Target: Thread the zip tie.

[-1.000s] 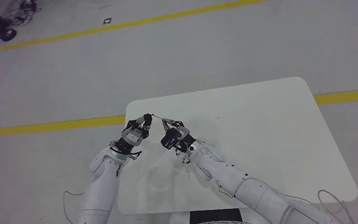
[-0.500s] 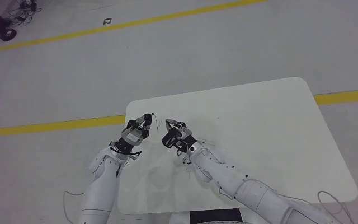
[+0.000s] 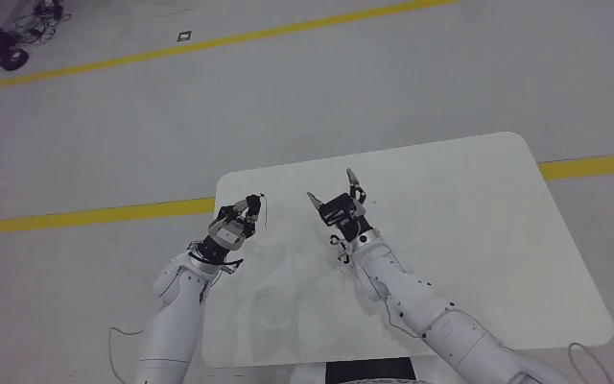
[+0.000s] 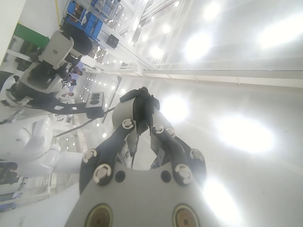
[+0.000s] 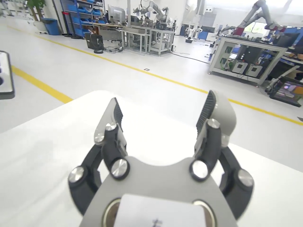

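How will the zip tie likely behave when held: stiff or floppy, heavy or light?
Probably springy, not limp: the zip tie is a thin black strip pinched in the shut left gripper. Being so narrow, it is likely very light and may twist or slip.

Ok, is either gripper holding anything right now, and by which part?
The left gripper pinches the zip tie somewhere along its strap; exact spot unclear. The right gripper is open and empty.
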Controlling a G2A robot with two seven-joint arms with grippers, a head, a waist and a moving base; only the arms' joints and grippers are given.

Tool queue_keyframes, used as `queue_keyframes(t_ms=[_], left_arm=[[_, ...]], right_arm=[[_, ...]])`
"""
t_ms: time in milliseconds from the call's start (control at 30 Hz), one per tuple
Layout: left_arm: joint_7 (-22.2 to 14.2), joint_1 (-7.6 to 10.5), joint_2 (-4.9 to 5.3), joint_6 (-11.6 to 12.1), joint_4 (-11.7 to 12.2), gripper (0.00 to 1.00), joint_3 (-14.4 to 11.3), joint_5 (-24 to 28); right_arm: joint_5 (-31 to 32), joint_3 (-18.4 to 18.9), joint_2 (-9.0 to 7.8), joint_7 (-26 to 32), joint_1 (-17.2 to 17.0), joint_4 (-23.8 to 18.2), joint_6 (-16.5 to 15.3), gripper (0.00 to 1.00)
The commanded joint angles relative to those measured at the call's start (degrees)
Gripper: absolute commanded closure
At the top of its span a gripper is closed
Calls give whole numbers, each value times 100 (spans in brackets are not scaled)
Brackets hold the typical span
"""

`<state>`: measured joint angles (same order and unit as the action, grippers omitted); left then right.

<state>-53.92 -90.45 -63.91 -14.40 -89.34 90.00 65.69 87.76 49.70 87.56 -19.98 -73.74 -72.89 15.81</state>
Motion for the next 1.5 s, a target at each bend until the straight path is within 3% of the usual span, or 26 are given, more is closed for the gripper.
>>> queue_keyframes(t_ms=[0, 167, 367, 600, 667, 800, 967, 1467], left_arm=[[0, 0, 0, 0, 0, 100, 0, 0], [0, 0, 0, 0, 0, 100, 0, 0], [0, 0, 0, 0, 0, 100, 0, 0], [21, 3, -1, 9, -7, 100, -6, 0], [-20, -9, -6, 28, -117, 100, -81, -20], [-553, -64, 24, 135, -239, 100, -137, -296], [-1104, -82, 30, 141, -331, 100, -205, -65], [-1129, -84, 30, 138, -333, 100, -206, -44]], right_arm=[[-47, 257, -68, 5, -157, -247, -109, 0], [-318, 907, -222, 27, -619, -923, -386, 0], [-819, 1409, -305, 15, -972, -1499, -658, 0], [-2061, 1845, -325, -157, -1263, -1974, -1161, 0], [-2163, 1872, -324, -171, -1278, -1982, -1196, 0], [-2163, 1872, -324, -171, -1278, -1982, -1196, 0], [-2163, 1872, -324, -171, -1278, -1982, -1196, 0], [-2163, 1872, -324, -171, -1278, -1982, -1196, 0]])
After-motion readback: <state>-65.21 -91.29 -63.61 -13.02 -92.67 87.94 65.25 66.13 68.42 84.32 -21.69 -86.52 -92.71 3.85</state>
